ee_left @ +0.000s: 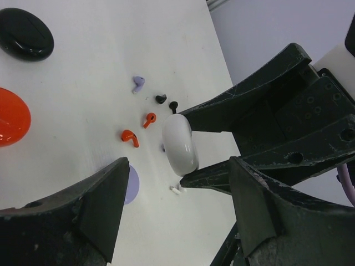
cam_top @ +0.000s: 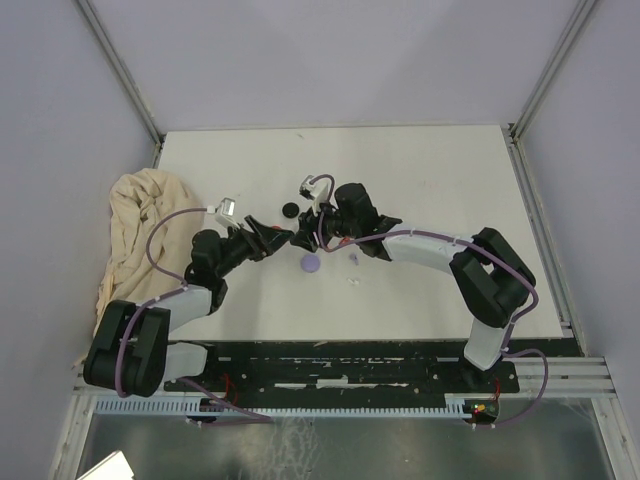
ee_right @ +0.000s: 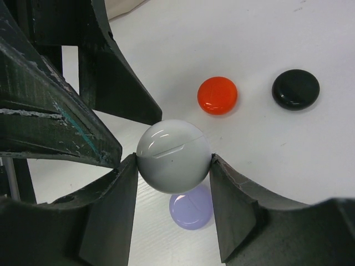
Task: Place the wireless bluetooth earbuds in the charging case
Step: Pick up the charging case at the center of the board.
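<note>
Right claw pinches the white case by its sides, likely steadying it so the spread left claw can open it.

The table was plain white. The round cases were glossy: an orange-red case, a black case, a lilac case and a white case (greyish in shadow, with a thin dark seam). There were a lilac earbud, black earbuds, orange-red earbuds and a white earbud. The cloth was cream, unpatterned.
</note>
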Controlling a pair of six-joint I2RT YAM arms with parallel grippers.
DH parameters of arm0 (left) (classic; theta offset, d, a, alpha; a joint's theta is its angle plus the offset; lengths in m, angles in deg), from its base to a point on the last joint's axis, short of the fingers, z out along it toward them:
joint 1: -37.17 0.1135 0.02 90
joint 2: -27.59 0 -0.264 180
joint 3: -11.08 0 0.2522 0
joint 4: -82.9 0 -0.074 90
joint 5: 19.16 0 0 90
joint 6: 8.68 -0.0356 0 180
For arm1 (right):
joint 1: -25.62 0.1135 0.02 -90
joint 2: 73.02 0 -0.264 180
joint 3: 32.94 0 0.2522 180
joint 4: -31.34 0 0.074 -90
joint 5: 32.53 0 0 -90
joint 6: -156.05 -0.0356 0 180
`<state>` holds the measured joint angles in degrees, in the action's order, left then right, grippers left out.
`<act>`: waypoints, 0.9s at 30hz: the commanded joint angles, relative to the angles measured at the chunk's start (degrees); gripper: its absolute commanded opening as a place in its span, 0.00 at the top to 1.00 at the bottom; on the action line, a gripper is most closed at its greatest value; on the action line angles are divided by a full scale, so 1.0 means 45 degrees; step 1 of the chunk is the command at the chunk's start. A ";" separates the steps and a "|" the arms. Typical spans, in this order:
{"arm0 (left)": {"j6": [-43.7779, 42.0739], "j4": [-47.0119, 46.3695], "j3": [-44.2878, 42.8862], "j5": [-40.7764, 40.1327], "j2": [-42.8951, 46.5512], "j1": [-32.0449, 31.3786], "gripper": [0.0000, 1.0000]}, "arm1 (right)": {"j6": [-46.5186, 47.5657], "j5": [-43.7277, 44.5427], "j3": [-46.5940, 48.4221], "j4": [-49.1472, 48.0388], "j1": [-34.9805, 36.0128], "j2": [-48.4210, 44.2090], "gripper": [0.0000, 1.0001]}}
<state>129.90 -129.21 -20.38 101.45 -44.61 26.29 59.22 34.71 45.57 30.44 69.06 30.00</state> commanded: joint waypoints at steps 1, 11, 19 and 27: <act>0.0738 -0.1702 0.0029 0.0268 -0.0371 -0.0231 0.23 | -0.0260 -0.0548 -0.0079 -0.0959 -0.0043 -0.0565 0.79; 0.0950 -0.2092 -0.0091 0.0151 -0.0843 -0.0367 0.38 | -0.0243 -0.0771 -0.0217 -0.1011 -0.0034 -0.0700 0.79; 0.1035 -0.2321 -0.0155 0.0169 -0.1105 -0.0434 0.47 | -0.0240 -0.0898 -0.0243 -0.1079 -0.0041 -0.0706 0.79; 0.1162 -0.2610 -0.0111 0.0121 -0.1230 -0.0455 0.53 | -0.0257 -0.0976 -0.0230 -0.1100 -0.0044 -0.0648 0.79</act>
<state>133.55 -136.97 -20.29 101.43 -49.97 24.52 58.50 31.78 44.63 28.78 69.00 29.35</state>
